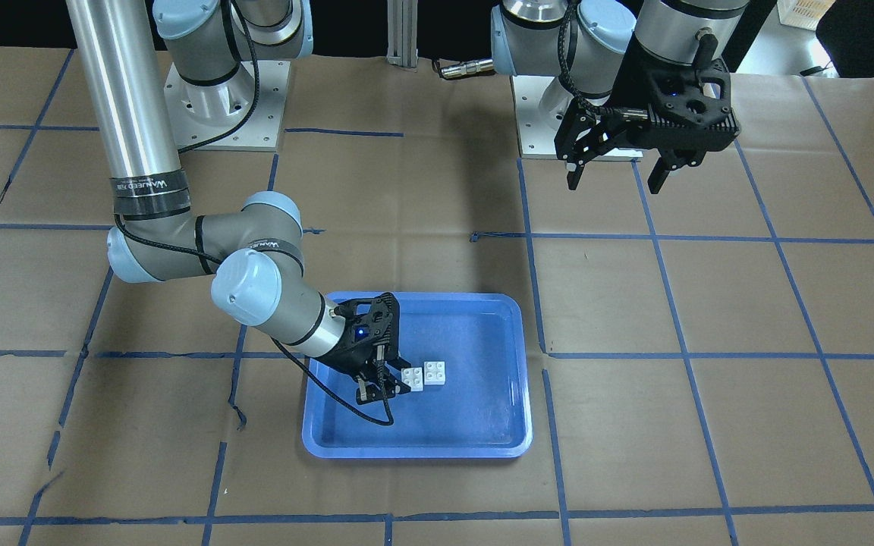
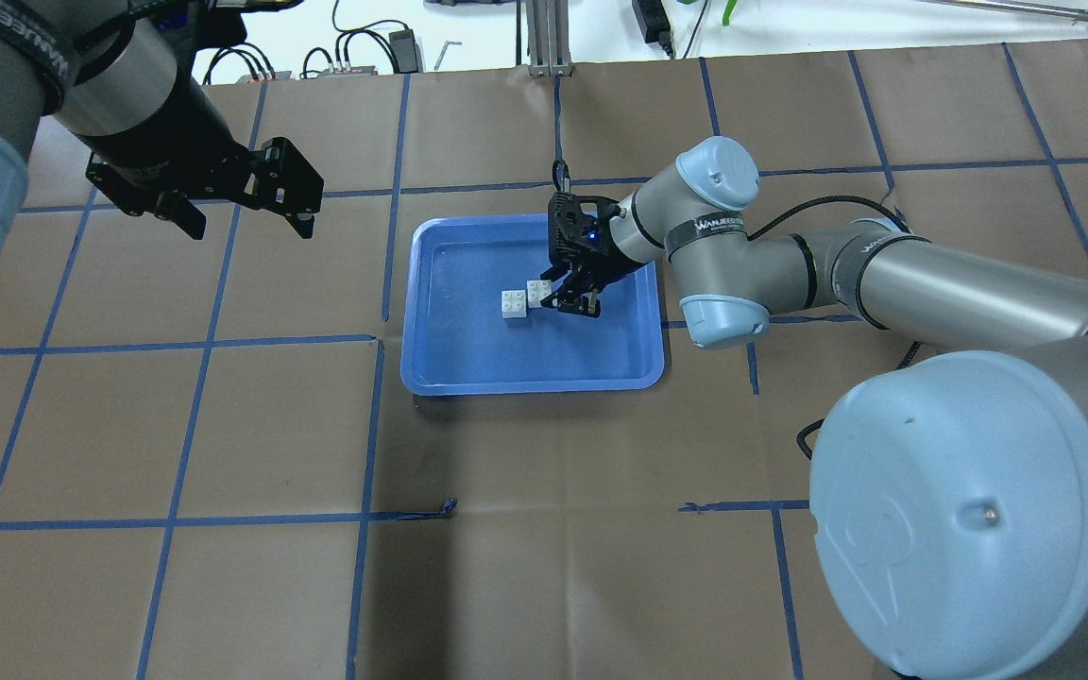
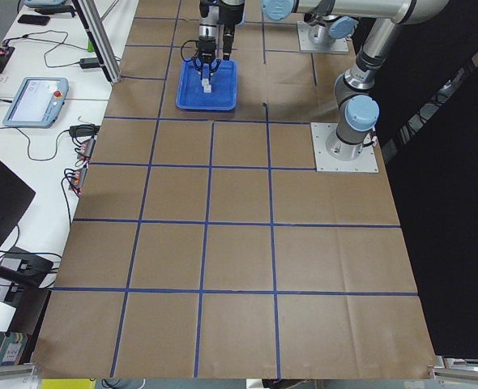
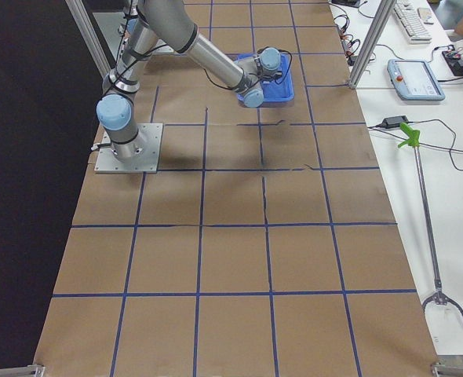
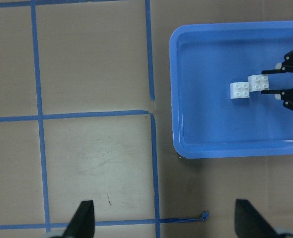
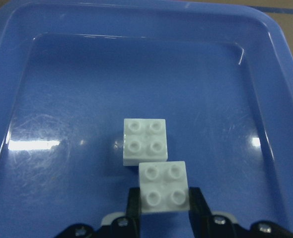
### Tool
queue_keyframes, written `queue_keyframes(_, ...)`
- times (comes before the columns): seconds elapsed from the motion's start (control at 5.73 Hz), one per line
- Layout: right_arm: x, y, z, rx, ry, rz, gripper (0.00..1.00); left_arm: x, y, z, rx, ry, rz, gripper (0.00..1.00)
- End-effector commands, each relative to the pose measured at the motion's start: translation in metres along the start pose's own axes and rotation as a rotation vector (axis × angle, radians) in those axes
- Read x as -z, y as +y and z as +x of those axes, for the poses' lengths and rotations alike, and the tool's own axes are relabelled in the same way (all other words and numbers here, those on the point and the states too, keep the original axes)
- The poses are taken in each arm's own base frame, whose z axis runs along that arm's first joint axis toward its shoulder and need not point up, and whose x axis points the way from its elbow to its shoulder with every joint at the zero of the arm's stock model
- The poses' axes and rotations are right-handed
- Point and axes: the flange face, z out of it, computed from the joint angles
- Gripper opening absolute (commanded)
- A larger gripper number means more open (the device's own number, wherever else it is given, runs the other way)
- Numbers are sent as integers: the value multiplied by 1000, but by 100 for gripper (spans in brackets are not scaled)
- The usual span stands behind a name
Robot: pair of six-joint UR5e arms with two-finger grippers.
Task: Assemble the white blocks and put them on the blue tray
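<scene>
Two white blocks lie in the blue tray (image 1: 414, 453). My right gripper (image 1: 391, 381) is low inside the tray, its fingers closed against the two sides of the nearer white block (image 6: 164, 186). That block overlaps a corner of the other white block (image 6: 145, 140); I cannot tell whether they are joined. In the overhead view the held block (image 2: 538, 292) sits right of the other (image 2: 513, 303). My left gripper (image 1: 619, 178) hangs open and empty high above the table, away from the tray.
The table is brown paper with a blue tape grid (image 2: 374, 425). The tray (image 2: 535, 385) sits near the table's middle. The arm bases (image 1: 224, 98) stand at the robot's edge. Cables and a pendant (image 3: 35, 99) lie on the bench beside the table.
</scene>
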Motion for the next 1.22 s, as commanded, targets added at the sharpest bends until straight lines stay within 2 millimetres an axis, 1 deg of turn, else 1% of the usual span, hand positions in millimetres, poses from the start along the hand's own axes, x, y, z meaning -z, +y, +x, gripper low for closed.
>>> queue_keyframes(0.0,1,-1,-1,-27,0,-3,21,1,0,-1,1,0,2,99)
queue_keyframes(0.52,2,-3,-1,-27,1,-1,21,2,1,0,-2,0,5,99)
queue_keyframes(0.7,1,-3,-1,-28,-1,2,24,2,0,-1,0,0,10,99)
queue_keyframes(1.05,-1,-3,-3,-51,-8,-1,24,4,-1,-1,-8,1,16,99)
